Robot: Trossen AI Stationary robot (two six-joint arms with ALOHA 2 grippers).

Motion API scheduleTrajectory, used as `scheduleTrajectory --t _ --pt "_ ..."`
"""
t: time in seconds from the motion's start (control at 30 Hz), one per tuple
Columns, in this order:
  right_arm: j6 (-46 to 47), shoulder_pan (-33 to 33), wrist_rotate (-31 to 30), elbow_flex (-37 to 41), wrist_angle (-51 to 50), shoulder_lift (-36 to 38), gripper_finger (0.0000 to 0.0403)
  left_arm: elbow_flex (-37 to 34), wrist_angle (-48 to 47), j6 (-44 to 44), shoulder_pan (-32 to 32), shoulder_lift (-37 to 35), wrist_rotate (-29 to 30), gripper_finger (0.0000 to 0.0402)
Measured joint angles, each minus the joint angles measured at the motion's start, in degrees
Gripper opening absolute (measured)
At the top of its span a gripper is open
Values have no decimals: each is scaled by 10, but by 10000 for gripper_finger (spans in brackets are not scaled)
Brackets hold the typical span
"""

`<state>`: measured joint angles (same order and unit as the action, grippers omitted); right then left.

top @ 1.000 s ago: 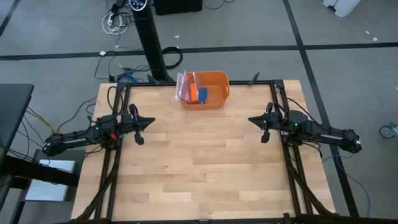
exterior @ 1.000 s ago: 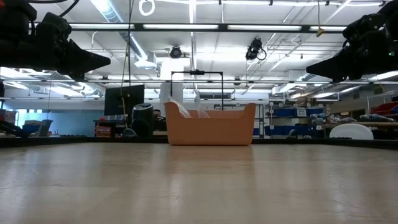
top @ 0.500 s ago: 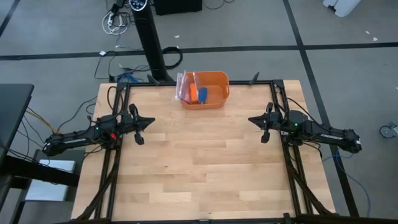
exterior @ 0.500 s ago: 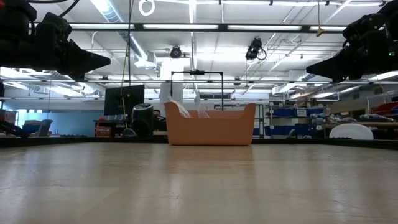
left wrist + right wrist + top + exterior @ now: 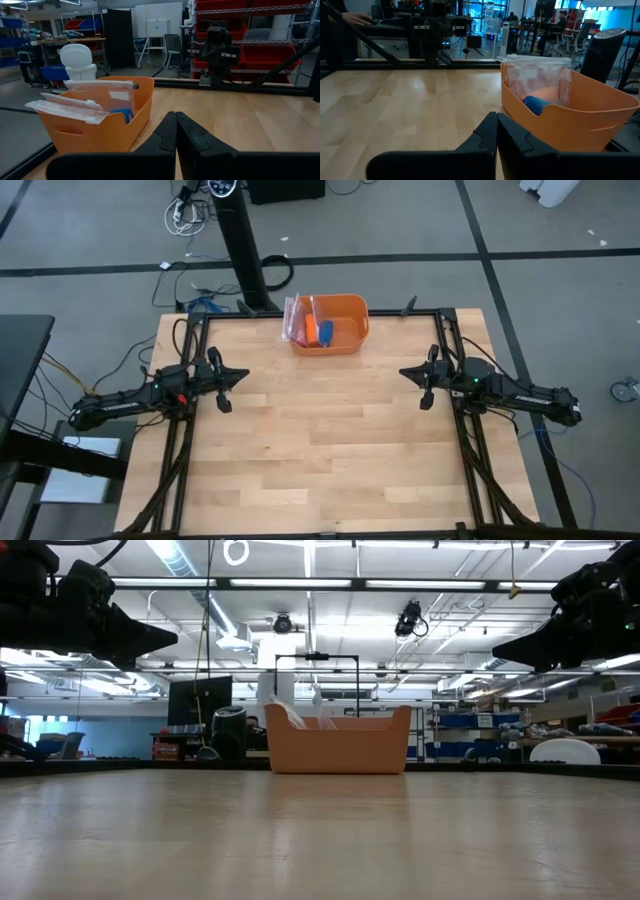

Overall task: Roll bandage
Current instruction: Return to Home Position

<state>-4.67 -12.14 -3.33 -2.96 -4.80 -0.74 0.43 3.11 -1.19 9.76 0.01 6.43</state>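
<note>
With left tool (image 5: 175, 117) and right tool (image 5: 496, 117) both narrow and empty, the likeliest mishap is the leaning bag (image 5: 536, 75) tipping its bandage (image 5: 536, 104) out of the bin (image 5: 580, 115).

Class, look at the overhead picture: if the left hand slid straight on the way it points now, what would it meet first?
Probably the right hand, which faces the left hand across the table. The orange bin sits off to one side of that line, though the exact alignment is hard to judge.
</note>
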Motion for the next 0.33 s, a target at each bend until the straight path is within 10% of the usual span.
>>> scheduleTrajectory --t 0.33 --pt "0 0 0 0 0 0 7 0 0 0 0 0 0 9"
